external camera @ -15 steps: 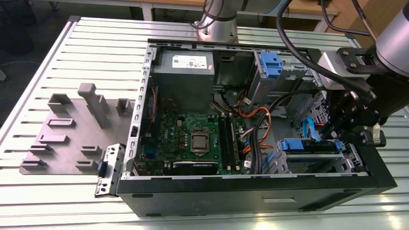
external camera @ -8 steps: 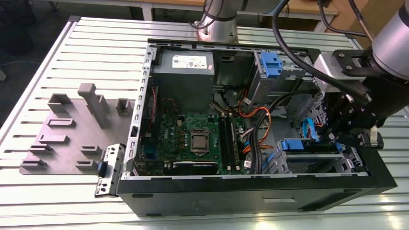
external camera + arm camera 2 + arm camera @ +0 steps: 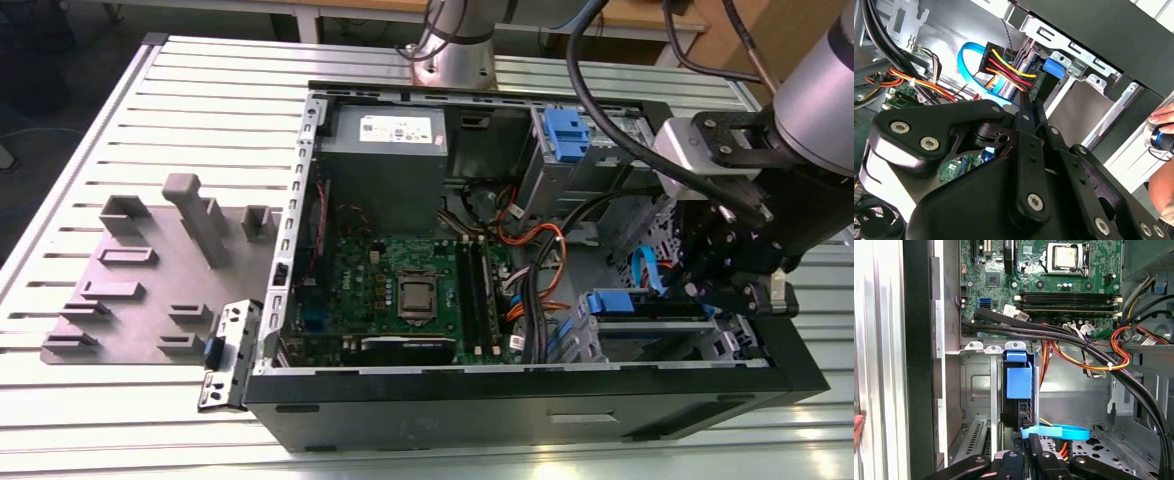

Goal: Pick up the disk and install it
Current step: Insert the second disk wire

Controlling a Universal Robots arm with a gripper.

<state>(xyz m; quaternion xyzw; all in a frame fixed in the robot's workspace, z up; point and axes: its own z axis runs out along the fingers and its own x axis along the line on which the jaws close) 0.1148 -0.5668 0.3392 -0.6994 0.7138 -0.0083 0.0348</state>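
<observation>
The disk (image 3: 1018, 390) stands on edge in the drive cage (image 3: 976, 390) at a corner of the open computer case (image 3: 534, 400). In the first wrist view its blue carrier frame faces out, with a blue tab at its end, between the cage's metal rails. In the exterior view the same blue frame (image 3: 617, 302) sits at the cage on the exterior view's right, and in the second wrist view a blue corner (image 3: 1053, 67) shows beside the silver brackets.

The gripper (image 3: 1026, 440) is just at the disk's rear end. Its black fingers (image 3: 1030, 112) come together to a narrow tip at the connector where the red, yellow and black power wires (image 3: 1006, 65) and the light blue flat cable (image 3: 1054, 431) meet the drive. Whether the tips pinch anything cannot be told.

Inside the case lie the green motherboard (image 3: 400, 290) with its processor socket (image 3: 1064, 256), black memory slots, a grey power supply (image 3: 387, 140) and a second blue carrier (image 3: 566, 132) in an upper bay. Thick black cables (image 3: 1064, 335) cross over the board.

The case rests on a ribbed metal tabletop (image 3: 120, 120), beside a grey fixture plate (image 3: 147, 270). A person's hand (image 3: 1164, 117) shows at the case's outer side.
</observation>
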